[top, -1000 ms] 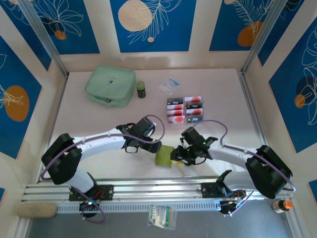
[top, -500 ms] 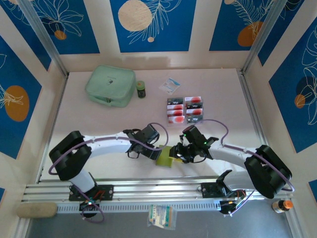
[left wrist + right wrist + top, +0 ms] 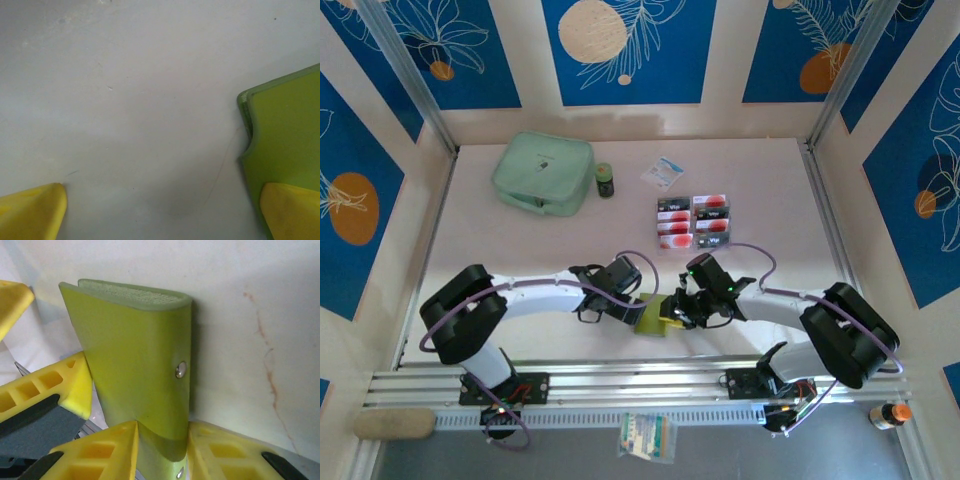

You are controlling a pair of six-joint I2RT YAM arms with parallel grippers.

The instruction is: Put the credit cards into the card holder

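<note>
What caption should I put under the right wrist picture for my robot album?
Right gripper pinching the green card holder, its silver snap facing the camera.

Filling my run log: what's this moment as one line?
right pincer: shut on card holder | left pincer: open, one finger on holder edge | credit cards: grouped on table
</note>
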